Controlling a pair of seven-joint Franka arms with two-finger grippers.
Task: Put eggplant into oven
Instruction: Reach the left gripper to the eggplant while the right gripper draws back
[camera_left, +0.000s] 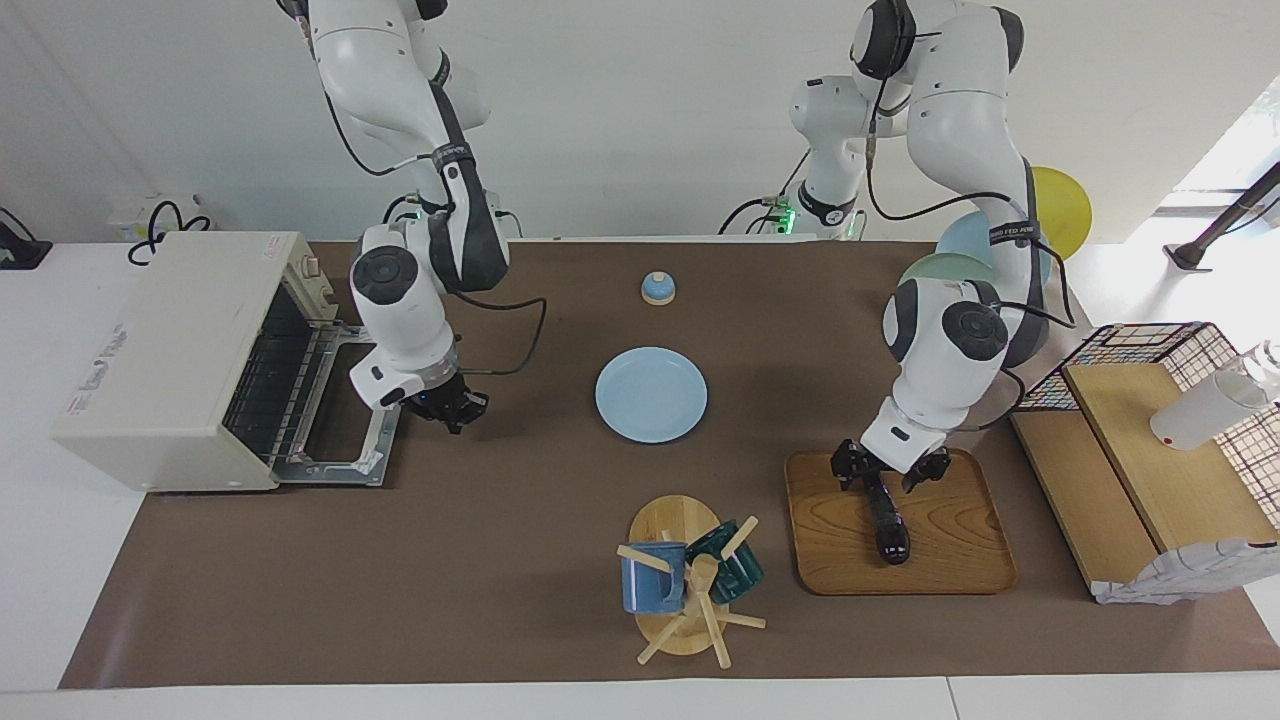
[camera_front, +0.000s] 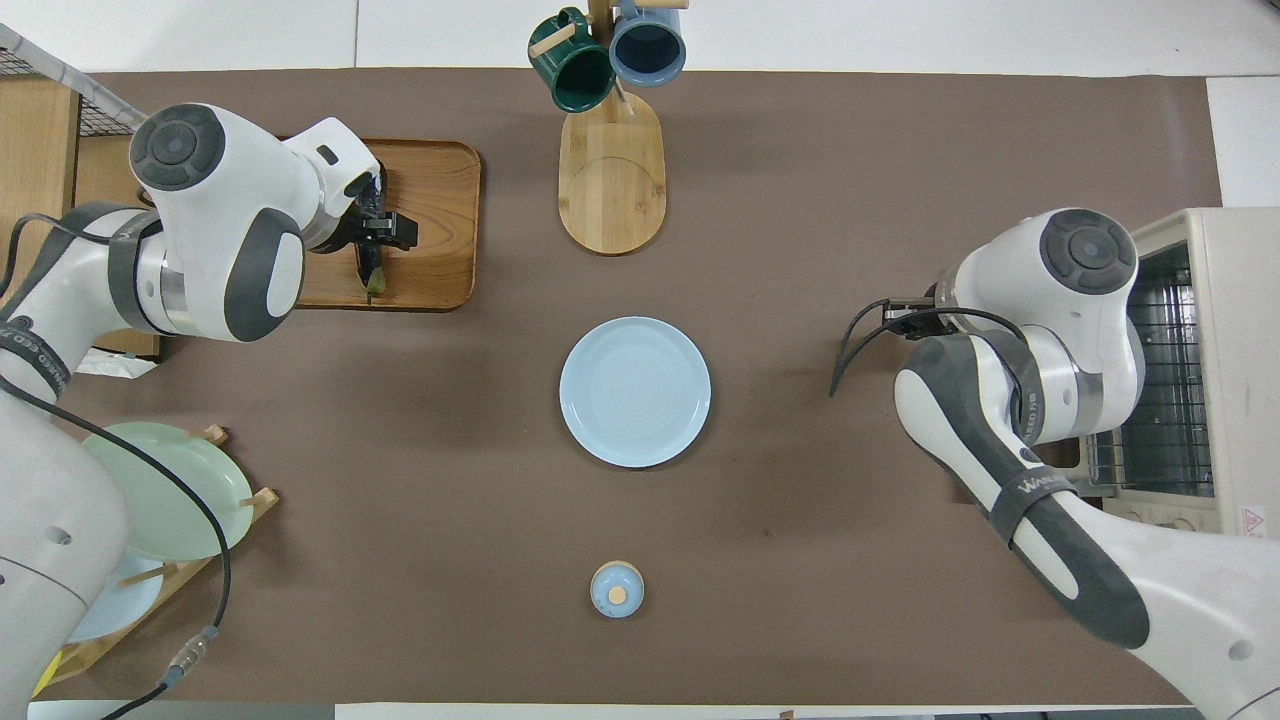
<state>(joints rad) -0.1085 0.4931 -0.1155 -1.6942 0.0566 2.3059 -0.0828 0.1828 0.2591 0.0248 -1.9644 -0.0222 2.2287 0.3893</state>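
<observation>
Facing view, one eggplant (camera_left: 888, 520), one tray (camera_left: 950, 560), one oven (camera_left: 160, 360), two mugs (camera_left: 690, 578).

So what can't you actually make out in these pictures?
- Eggplant: overhead view, the left arm covers most of it; only the stem tip and bits of its dark body show.
- Right gripper: overhead view, partly hidden under its own arm.
- Oven knobs: overhead view, the right arm covers them.
- Plates in the rack: overhead view, cut off by the edge and the left arm.
</observation>
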